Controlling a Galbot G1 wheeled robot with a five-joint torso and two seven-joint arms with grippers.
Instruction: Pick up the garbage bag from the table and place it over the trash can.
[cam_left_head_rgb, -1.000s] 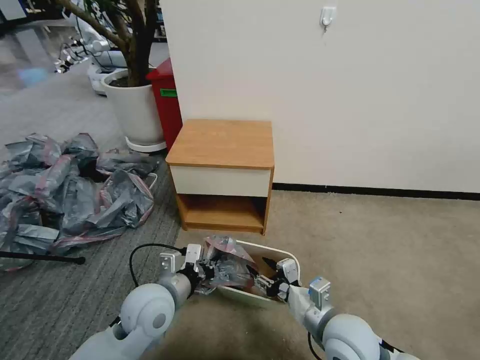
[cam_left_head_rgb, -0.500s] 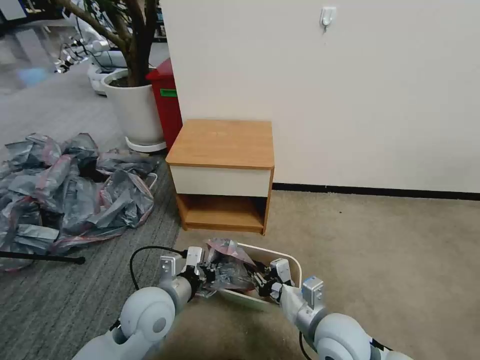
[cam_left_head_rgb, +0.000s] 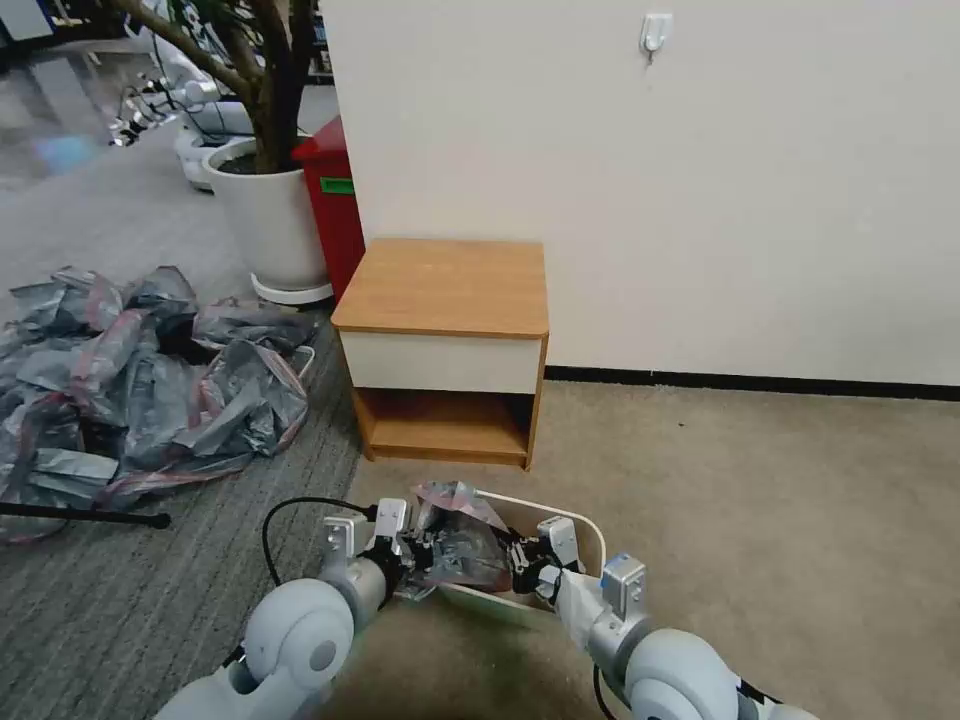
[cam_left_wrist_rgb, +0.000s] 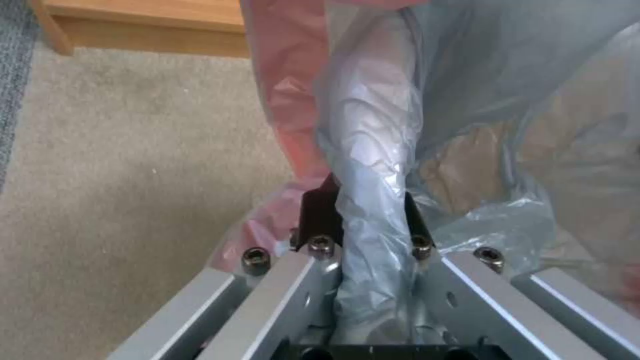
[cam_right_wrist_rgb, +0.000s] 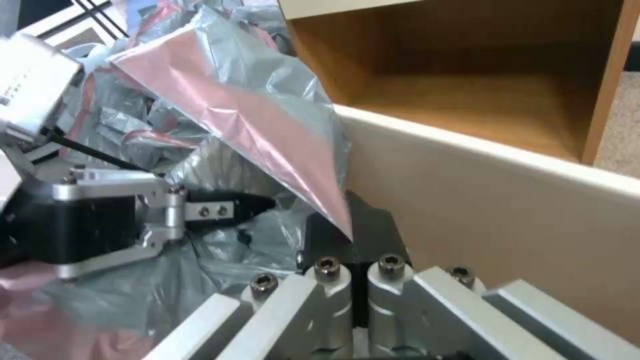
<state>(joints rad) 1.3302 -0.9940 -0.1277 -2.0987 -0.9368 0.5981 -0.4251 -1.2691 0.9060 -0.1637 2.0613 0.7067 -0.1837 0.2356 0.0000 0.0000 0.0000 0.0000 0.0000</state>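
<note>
Bag (cam_left_head_rgb: 462, 545) sits bunched over the can's (cam_left_head_rgb: 590, 525) left end, in front of the table (cam_left_head_rgb: 445, 290). Your left gripper (cam_left_wrist_rgb: 363, 220) pinches a fold; your right gripper (cam_right_wrist_rgb: 353, 235) is pressed together beside it.

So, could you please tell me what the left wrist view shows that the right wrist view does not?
Left wrist view alone: the left gripper up close, shut on a twisted fold of the garbage bag, with beige carpet beneath. Right wrist view alone: the trash can wall, the right gripper and the table shelf interior. Both share the bag's grey plastic and pink band.
</note>
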